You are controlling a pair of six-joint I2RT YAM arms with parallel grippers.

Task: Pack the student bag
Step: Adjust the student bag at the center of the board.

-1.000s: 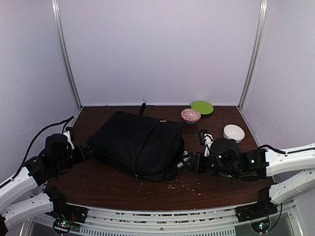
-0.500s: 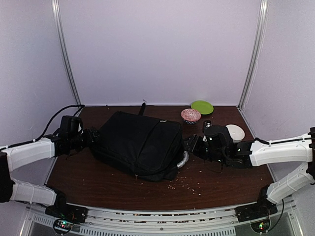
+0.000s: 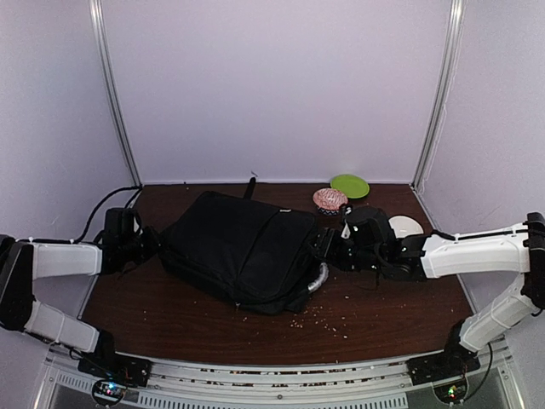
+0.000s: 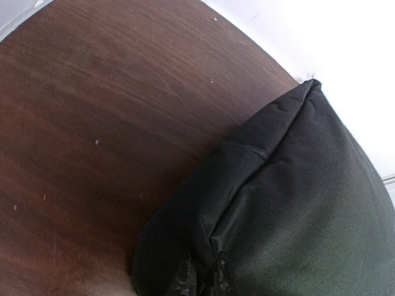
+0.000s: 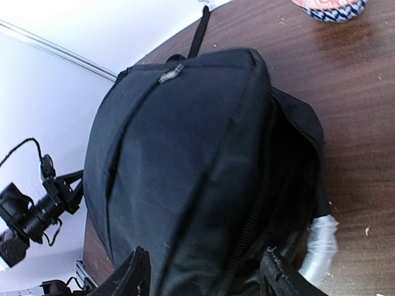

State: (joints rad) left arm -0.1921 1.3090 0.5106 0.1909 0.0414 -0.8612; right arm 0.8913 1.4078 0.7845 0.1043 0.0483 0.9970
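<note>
The student bag (image 3: 238, 251) lies flat across the middle of the table, black and soft, with its silvery-grey handle (image 3: 318, 279) at the right end. My left gripper (image 3: 157, 241) is at the bag's left end. In the left wrist view the left gripper (image 4: 203, 280) is shut, pinching a fold of the bag (image 4: 296, 203) at its corner. My right gripper (image 3: 328, 247) is at the bag's right end. In the right wrist view the right gripper (image 5: 207, 274) stands open, its fingers (image 5: 133, 271) straddling the bag (image 5: 185, 142) beside the zip and the handle (image 5: 321, 243).
A patterned bowl (image 3: 329, 199) and a green plate (image 3: 349, 185) stand at the back right. A white bowl (image 3: 407, 226) is partly hidden behind the right arm. Crumbs (image 3: 319, 319) are scattered on the brown table (image 3: 170, 315) in front of the bag.
The left gripper has shut on the bag's left corner. The right gripper has moved left and up against the bag's right end. The bag has shifted slightly.
</note>
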